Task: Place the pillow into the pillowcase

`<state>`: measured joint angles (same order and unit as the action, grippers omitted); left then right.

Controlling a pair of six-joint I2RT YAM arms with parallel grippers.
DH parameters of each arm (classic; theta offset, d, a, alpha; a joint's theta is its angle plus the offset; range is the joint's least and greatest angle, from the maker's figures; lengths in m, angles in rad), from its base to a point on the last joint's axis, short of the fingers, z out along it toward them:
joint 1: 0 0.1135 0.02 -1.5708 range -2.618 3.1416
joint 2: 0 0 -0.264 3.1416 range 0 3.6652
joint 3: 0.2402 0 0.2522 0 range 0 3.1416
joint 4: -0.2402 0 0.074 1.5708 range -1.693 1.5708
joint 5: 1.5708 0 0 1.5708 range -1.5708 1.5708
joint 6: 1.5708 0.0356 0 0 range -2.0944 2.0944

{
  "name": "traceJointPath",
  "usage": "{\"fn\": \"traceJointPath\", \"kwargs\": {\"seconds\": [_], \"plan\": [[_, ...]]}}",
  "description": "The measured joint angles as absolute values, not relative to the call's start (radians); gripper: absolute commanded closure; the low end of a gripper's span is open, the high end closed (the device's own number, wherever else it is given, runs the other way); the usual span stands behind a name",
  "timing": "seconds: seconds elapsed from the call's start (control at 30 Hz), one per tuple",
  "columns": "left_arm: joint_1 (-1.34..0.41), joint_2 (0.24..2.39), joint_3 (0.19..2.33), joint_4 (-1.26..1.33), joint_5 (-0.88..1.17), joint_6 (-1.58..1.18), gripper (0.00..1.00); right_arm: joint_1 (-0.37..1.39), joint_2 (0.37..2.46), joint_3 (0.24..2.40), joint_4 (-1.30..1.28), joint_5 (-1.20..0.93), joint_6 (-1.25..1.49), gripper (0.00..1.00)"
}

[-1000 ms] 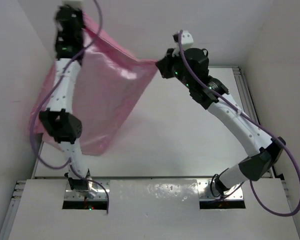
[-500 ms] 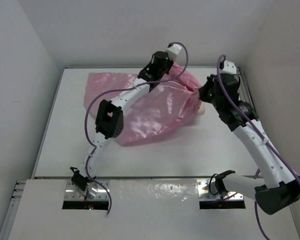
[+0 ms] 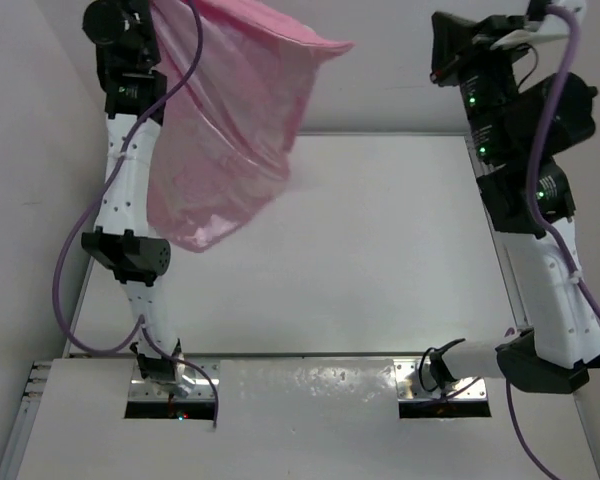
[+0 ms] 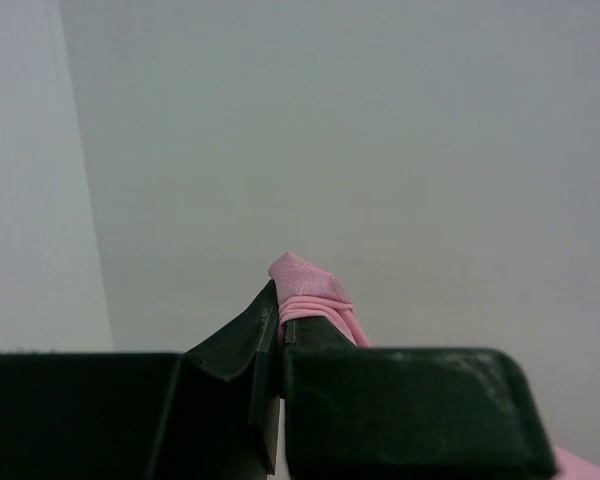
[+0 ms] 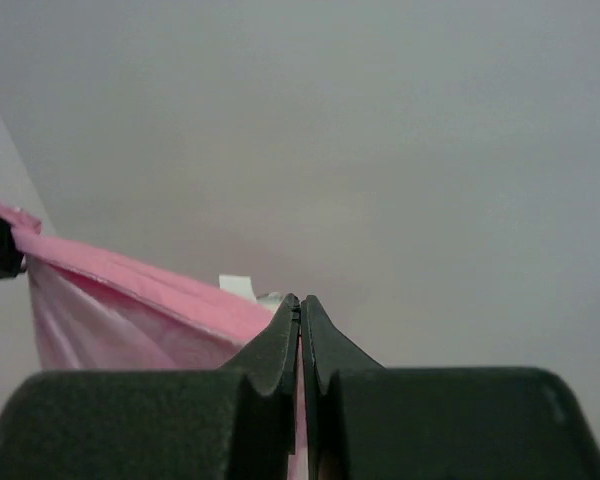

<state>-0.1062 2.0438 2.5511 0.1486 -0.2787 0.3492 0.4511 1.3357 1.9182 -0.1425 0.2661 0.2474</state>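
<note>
No brand or lettering can be read anywhere. The only label-like thing is a small white tag (image 5: 238, 287) showing above the pink hem just left of the right jaws in the right wrist view, and it is too small to read.

The left jaws, at the top of the raised left arm (image 3: 125, 190), are clenched on the pillowcase (image 3: 220, 130). In the left wrist view a bunched knot of pink satin sticks out just past the tips of the two dark fingers (image 4: 235, 345), which meet with no gap. From that pinch the cloth hangs below the left jaws, lifted off the white surface (image 3: 380, 250). Its lower end is rounded. Its upper edge stretches away toward the right jaws and ends in a free corner in the air.

The right jaws, on the raised right arm (image 3: 540, 260), are pressed together, fingers (image 5: 275, 345) touching along their length. In the top view the free corner of the pillowcase stops short of them, so they grasp nothing that can be seen. In the right wrist view the pink edge runs in from the far left up to their tips, and a thin pink sliver shows through the slit lower down.

Whether the pillow sits inside the hanging sack cannot be told.
</note>
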Motion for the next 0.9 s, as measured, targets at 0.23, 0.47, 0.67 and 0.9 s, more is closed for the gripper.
{"fn": "traceJointPath", "kwargs": {"seconds": [0.23,0.47,0.67,0.9], "plan": [[-0.119,1.961,2.611,0.171,-0.247,0.397,1.00,0.446,1.392,2.101,-0.049,0.249,0.195,1.00],[-0.139,1.923,2.495,-0.007,-0.197,0.419,1.00,0.436,1.445,1.954,-0.020,0.110,0.263,0.42],[-0.185,1.924,2.468,-0.120,-0.132,0.429,1.00,0.445,1.636,1.851,-0.093,-0.174,0.284,0.01],[-0.225,1.903,2.504,-0.112,-0.083,0.476,1.00,0.487,1.692,1.605,-0.115,-0.315,0.148,0.09]]}}
